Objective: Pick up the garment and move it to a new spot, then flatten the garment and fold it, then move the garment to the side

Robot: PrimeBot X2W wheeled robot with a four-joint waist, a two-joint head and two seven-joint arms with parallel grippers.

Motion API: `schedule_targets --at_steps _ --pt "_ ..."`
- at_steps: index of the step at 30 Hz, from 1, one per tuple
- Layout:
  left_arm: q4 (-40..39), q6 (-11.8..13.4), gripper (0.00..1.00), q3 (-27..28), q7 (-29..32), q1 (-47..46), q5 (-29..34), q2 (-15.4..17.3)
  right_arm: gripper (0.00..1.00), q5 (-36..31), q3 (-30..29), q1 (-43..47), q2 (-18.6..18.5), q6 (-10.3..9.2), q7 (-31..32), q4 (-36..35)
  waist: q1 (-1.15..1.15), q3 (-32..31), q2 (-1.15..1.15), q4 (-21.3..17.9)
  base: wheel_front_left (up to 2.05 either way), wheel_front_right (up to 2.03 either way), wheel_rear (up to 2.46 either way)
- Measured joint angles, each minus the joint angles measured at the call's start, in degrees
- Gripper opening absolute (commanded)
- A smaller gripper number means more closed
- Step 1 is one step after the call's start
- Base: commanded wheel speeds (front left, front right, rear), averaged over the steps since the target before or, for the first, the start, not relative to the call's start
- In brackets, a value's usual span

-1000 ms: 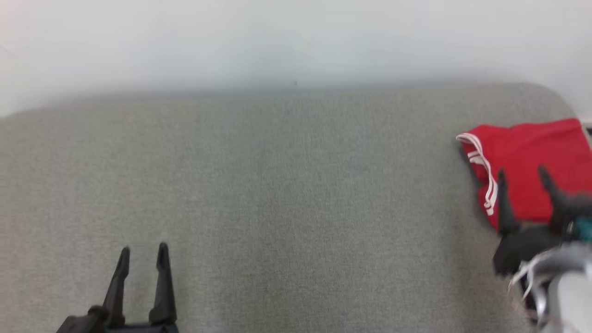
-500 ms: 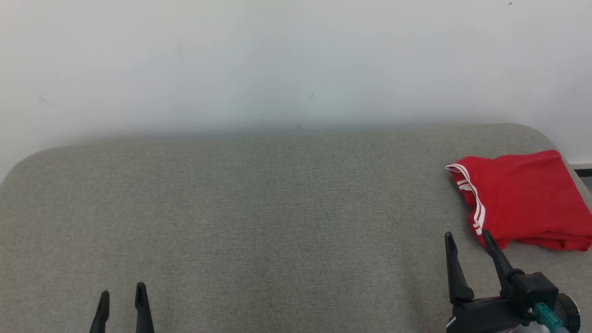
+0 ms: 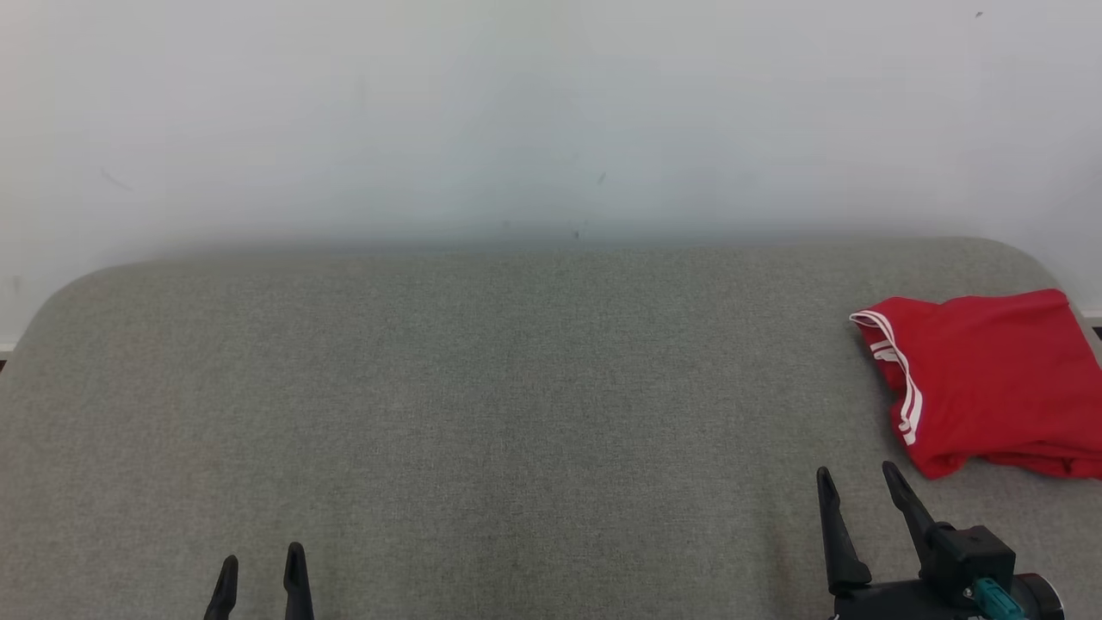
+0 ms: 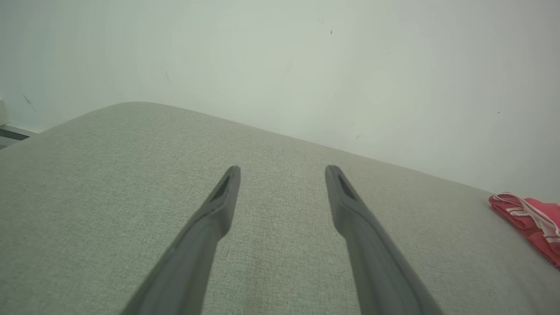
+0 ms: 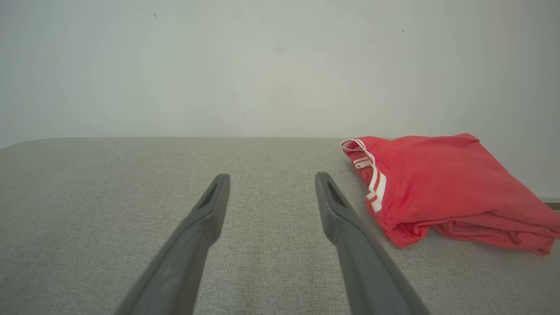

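Head view: red garment point(image 3: 990, 379) lies folded at the far-right edge of the bench point(image 3: 516, 387); left end effector point(image 3: 262, 555) and right end effector point(image 3: 857, 469) both spread open, empty. L wrist: garment's striped corner, well apart. R wrist: stacked layers visible, just right of fingers.

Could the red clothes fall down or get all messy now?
Two things might happen. The red garment lies folded very close to the right end of the grey surface, so a small nudge could slide it over the edge. The right gripper is open and not touching it, but it is near the striped side. A careless sweep there might catch the cloth and undo the fold.
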Motion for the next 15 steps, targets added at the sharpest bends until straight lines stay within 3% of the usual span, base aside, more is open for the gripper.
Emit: schedule_targets --at_steps 9,10,15 --pt "-0.4 0.0 1.0 -0.4 0.0 0.0 0.0 0.0 1.0 0.5 -0.7 -0.3 0.0 0.0 -0.4 0.8 0.0 0.7 0.0 -0.3 0.0 0.0 0.0" --pt "-0.3 0.0 0.0 -0.4 0.0 0.0 0.0 0.0 0.0 0.5 -0.7 -0.2 0.0 0.0 -0.3 1.0 0.0 0.8 0.0 -0.3 0.0 0.0 0.0" --pt "2.4 0.0 0.0 -0.7 0.1 0.2 -0.2 -0.2 0.0 0.5 -0.7 1.4 0.1 0.0 -0.3 3.8 0.0 0.8 0.0 -0.3 0.0 0.0 0.0"
